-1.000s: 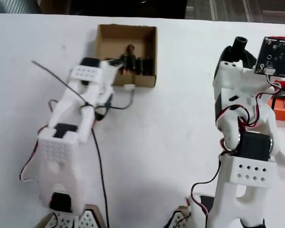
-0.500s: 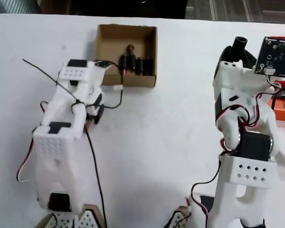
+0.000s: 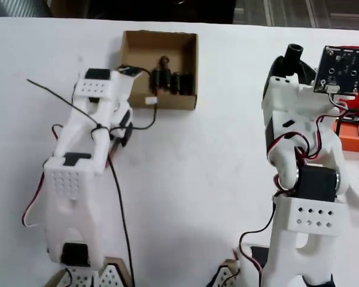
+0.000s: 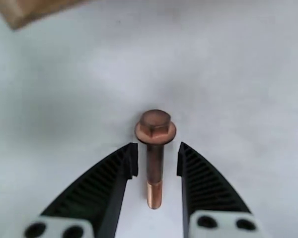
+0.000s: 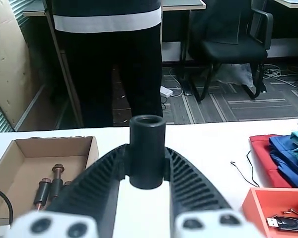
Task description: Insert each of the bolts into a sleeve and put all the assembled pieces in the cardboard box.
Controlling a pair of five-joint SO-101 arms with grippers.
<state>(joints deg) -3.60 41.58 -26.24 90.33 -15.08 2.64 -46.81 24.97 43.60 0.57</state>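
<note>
A copper bolt (image 4: 155,148) stands upright on the white table, its hex head pointing up. My left gripper (image 4: 155,159) is open, with one black finger on each side of the shank and a small gap on both sides. In the high view the left arm (image 3: 96,95) stands just left of the cardboard box (image 3: 158,34). Assembled bolt-and-sleeve pieces (image 3: 167,78) lie inside the box. My right gripper (image 5: 147,161) is shut on a black sleeve (image 5: 147,144), held upright above the table at the right (image 3: 294,52).
An orange tray (image 3: 356,140) sits at the right edge beside the right arm, with red and blue cloths (image 5: 283,153) behind it. Black cables trail from the left arm across the table. A corner of the box (image 4: 30,7) lies beyond the bolt.
The left arm has drawn back from the box toward the left and now stands over the bolt. The right arm, still holding the sleeve, has shifted slightly left.
</note>
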